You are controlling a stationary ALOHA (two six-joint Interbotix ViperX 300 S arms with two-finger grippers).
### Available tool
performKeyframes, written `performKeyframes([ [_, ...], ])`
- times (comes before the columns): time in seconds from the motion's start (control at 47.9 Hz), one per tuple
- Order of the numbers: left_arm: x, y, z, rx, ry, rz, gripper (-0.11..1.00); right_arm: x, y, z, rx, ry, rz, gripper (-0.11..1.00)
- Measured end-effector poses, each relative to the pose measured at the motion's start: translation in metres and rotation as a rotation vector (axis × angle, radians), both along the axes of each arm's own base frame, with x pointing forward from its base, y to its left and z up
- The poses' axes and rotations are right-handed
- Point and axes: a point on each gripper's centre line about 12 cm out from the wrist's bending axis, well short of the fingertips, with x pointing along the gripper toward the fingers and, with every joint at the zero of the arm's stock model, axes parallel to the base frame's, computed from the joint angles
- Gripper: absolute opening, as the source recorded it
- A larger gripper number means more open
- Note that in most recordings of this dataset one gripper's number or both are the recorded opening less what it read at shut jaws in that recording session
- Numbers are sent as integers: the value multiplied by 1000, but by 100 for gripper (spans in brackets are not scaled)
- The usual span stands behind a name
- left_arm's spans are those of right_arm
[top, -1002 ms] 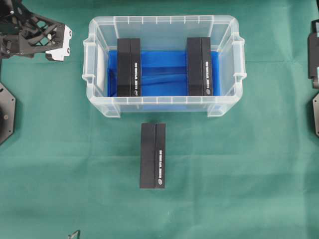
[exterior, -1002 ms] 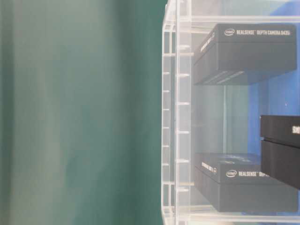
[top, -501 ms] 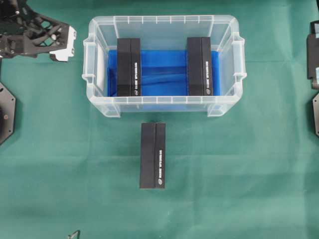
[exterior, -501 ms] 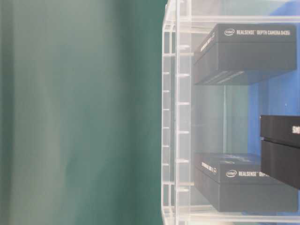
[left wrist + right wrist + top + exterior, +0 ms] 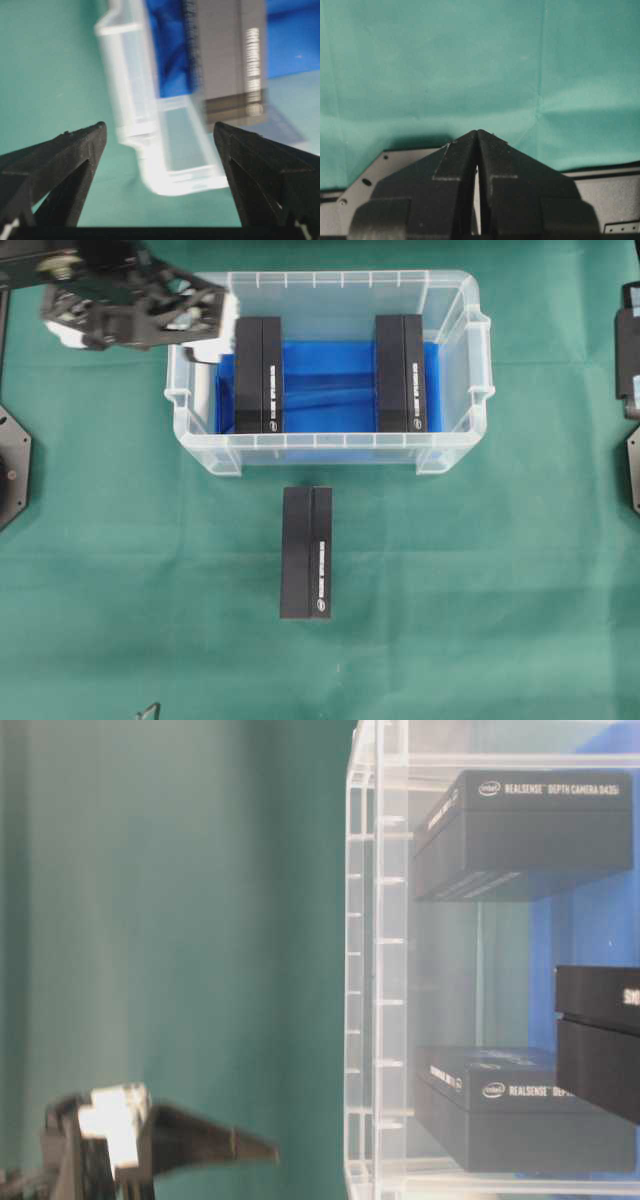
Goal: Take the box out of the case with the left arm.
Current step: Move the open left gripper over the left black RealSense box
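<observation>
A: Biggest first?
B: Green cloth (image 5: 480, 620), soft, faintly creased. Then the case (image 5: 452, 454): clear rimmed plastic tub w/ blue cloth (image 5: 330, 380) on its floor.

A: Boxes?
B: Three matte black slabs, white print. Left box (image 5: 258, 375) and right box (image 5: 400, 372) stand inside the case, well apart, long axes running top-to-bottom in overhead view. Third box (image 5: 306, 552) lies outside, just below the case, same way round.

A: Grippers?
B: Left gripper (image 5: 160, 131) spread wide, holding nothing, over the case's left rim near left box. Wrist view blurred there. Right gripper (image 5: 478, 134) pinched together; arm mostly cut off overhead.
</observation>
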Motion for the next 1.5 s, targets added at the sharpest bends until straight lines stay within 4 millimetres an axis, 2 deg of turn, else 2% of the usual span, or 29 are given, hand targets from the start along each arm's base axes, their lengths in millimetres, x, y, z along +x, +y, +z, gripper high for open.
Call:
performKeyframes([
  [0.313, 64, -3, -2, 1, -14, -39, 88, -1, 0, -5, 0, 14, 0, 2],
  [0.417, 74, -3, -2, -3, -3, -31, 88, -1, 0, -4, 0, 12, 0, 2],
  [1.503, 71, -3, -2, -19, 27, 22, 88, -2, 0, -7, 0, 23, 0, 2],
])
